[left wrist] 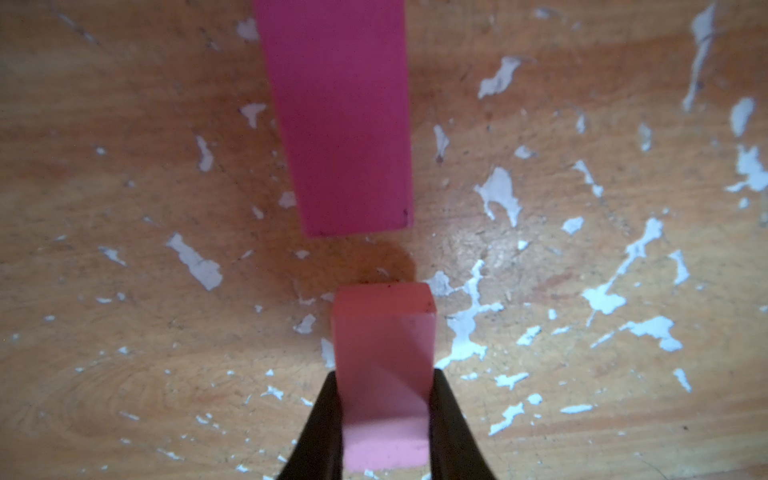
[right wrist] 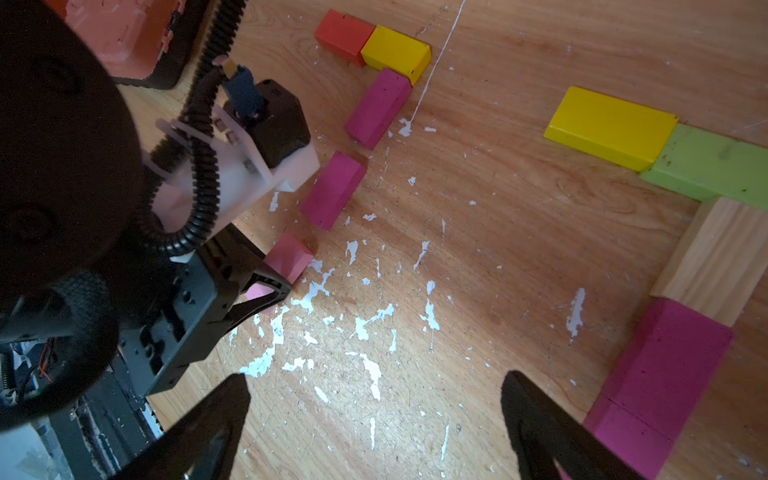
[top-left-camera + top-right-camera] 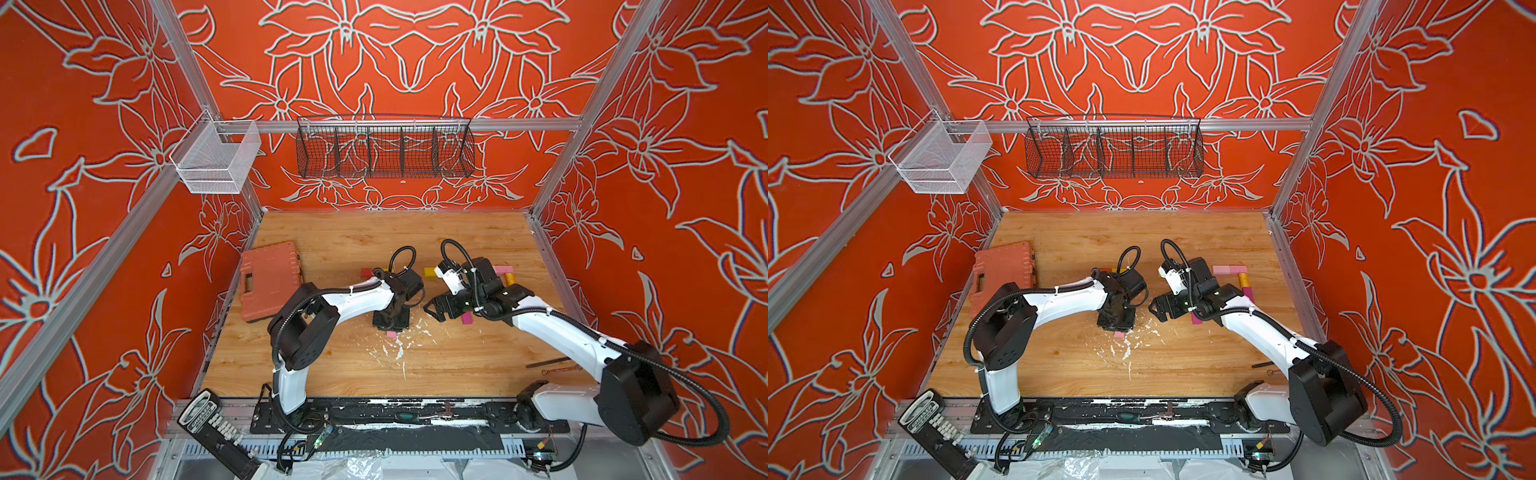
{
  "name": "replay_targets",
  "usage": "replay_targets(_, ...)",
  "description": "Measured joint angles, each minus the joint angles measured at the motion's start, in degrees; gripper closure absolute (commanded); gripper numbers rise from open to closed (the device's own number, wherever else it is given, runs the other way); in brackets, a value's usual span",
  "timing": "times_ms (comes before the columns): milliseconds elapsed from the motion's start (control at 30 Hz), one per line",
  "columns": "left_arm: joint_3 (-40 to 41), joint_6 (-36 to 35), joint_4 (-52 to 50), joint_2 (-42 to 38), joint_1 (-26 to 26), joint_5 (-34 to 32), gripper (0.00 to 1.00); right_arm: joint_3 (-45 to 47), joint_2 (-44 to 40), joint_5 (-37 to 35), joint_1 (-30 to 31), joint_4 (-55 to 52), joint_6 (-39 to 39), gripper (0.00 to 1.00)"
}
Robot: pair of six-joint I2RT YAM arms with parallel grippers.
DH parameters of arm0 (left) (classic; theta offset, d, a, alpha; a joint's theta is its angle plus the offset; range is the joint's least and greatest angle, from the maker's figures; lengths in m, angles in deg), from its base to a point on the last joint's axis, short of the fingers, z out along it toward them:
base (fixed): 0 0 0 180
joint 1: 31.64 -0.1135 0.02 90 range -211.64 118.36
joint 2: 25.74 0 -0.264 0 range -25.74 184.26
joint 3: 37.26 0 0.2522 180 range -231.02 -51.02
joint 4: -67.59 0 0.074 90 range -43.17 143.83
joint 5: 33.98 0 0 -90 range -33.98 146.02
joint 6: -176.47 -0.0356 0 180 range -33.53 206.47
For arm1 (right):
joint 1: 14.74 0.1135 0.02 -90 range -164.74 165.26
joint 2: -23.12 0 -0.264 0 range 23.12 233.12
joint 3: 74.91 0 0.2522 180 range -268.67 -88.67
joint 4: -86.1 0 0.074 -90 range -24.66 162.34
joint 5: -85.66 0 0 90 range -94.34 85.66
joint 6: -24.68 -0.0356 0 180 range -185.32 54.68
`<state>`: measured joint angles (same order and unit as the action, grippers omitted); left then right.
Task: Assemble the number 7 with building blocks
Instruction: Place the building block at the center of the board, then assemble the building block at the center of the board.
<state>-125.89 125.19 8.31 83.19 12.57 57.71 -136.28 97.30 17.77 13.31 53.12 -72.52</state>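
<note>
My left gripper (image 1: 384, 374) is shut on a light pink block (image 1: 384, 332) that rests on the wooden table (image 3: 332, 241). This block lies end to end below two magenta blocks (image 2: 332, 189). Above them a red block (image 2: 343, 35) and a yellow block (image 2: 395, 52) form a short top bar, making a 7-like figure. In both top views the left gripper (image 3: 390, 326) points down over the pink block (image 3: 392, 333). My right gripper (image 2: 374, 376) hangs open over bare table, holding nothing. Beside it lies a second figure of yellow (image 2: 611, 126), green, bare wood and magenta blocks.
A red-brown tool case (image 3: 270, 280) lies at the table's left. More light pink blocks (image 3: 1227, 270) sit at the far right. A thin dark tool (image 3: 546, 362) lies near the right arm's base. Wire baskets (image 3: 384, 149) hang on the back wall. White flakes dot the table.
</note>
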Motion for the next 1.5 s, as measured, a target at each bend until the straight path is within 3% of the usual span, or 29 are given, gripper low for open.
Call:
replay_targets(200, 0.0, -0.13, 1.29, 0.37, -0.04, 1.11, 0.68, 0.15, 0.07, 0.02, 0.0, 0.39, 0.5, 0.02)
replay_targets(333, 0.07, 0.09, 1.6, 0.37, -0.37, 1.42, 0.39, 0.7, 0.07, 0.02, 0.0, 0.61, 0.72, 0.02)
replay_targets(567, 2.34, 0.0, 0.76, -2.27, -2.03, -0.26, 0.18, 1.31, 0.09, 0.11, 0.0, 0.98, 0.9, 0.03)
replay_targets(733, 5.66, -1.01, 0.13, -10.95, -4.81, -1.2, 0.15, 2.16, 0.98, 1.46, 1.49, 2.4, 1.75, 0.1)
replay_targets(967, 12.28, -2.97, 0.66, -21.53, -12.46, -1.62, 0.15, 7.15, 4.68, 1.62, 10.43, 8.0, 3.39, 0.21)
replay_targets(1133, 15.89, -4.74, 0.94, -23.3, -15.69, -1.42, 0.09, 12.87, 7.41, 2.45, 14.93, 15.8, 4.66, 0.21)
replay_targets(1333, 18.51, -5.88, 2.19, -24.57, -16.37, -0.55, 0.06, 13.44, 12.74, 1.4, 19.12, 25.11, 6.82, 0.21)
replay_targets(1500, 19.67, -6.82, 3.26, -25.94, -17.18, 0.81, 0.05, 11.39, 17.27, -2.36, 21.24, 30.62, 7.93, 0.31)
